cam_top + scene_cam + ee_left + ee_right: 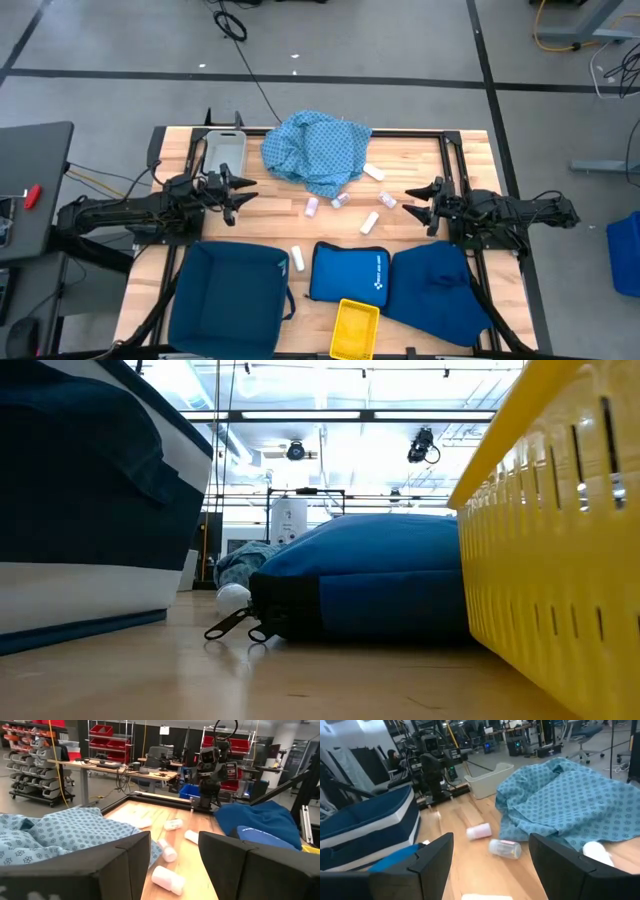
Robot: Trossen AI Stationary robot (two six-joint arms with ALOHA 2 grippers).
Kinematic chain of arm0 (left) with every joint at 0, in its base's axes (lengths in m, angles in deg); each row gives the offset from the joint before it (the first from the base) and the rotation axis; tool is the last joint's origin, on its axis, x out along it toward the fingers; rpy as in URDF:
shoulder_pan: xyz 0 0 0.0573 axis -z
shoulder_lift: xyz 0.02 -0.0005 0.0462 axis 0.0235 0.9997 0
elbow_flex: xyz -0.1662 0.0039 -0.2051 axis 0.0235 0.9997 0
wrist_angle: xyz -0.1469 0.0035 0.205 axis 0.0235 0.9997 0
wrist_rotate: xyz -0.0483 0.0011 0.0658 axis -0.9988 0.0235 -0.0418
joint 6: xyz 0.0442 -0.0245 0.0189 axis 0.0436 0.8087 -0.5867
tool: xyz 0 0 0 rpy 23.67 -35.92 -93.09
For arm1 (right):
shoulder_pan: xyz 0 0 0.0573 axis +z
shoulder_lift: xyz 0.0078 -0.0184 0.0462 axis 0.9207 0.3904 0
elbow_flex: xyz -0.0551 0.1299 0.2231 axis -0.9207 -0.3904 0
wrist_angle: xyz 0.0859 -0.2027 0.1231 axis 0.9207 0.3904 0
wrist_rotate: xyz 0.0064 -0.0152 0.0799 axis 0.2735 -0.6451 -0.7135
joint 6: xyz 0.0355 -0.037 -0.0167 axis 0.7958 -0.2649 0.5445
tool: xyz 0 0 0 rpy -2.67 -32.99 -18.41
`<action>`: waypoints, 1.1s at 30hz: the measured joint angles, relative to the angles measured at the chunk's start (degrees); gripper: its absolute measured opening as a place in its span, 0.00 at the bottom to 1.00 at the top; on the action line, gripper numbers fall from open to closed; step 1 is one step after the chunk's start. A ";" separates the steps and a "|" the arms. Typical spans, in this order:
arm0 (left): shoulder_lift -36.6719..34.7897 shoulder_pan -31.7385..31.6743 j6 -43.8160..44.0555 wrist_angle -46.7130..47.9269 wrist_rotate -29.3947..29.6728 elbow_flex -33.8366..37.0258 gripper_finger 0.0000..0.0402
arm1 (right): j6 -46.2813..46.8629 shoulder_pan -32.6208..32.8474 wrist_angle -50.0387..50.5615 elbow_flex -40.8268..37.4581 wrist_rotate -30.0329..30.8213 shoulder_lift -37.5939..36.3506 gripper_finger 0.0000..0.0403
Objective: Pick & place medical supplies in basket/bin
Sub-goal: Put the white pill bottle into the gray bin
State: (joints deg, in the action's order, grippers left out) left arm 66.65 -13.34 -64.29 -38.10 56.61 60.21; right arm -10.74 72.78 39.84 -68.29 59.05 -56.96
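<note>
From above, the wooden surface (400, 160) carries a crumpled light-blue dotted cloth (315, 148) near its far edge, just beside a pale grey bin (224, 153). Small white rolls (340, 200) lie scattered below the cloth, with one more roll (298, 259) between the dark blue basket (230, 298) and the bright blue zip pouch (349, 272). A yellow basket (355, 329) sits at the near edge, touching the pouch, and a dark blue cloth (436, 285) lies to its right. The left gripper (243, 193) hovers at the surface's left side, fingers spread and holding nothing; the right gripper (412, 200) faces it from the right side, fingers likewise apart and empty. At table height, the zip pouch (370, 585) fills the middle, the yellow basket's slotted wall (540, 550) stands at the right, the dark basket (90, 500) at the left, and the cloth (243, 563) shows far behind a white roll (232, 598). The left wrist camera looks past wide-set fingers (105, 865) at the cloth (60, 835) and several rolls (167, 879). The right wrist camera shows its fingers (432, 855) wide apart, with the cloth (565, 800), two rolls (479, 831) and the grey bin (490, 780) beyond.
</note>
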 joint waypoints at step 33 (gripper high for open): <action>6.14 -0.07 -13.44 -5.47 -2.60 -0.02 0.42 | -1.25 -1.62 -19.99 0.96 -1.19 33.25 0.67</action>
State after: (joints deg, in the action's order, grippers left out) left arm 72.79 -13.40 -77.74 -43.57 54.01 60.19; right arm -11.99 71.16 19.85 -67.33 57.87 -23.71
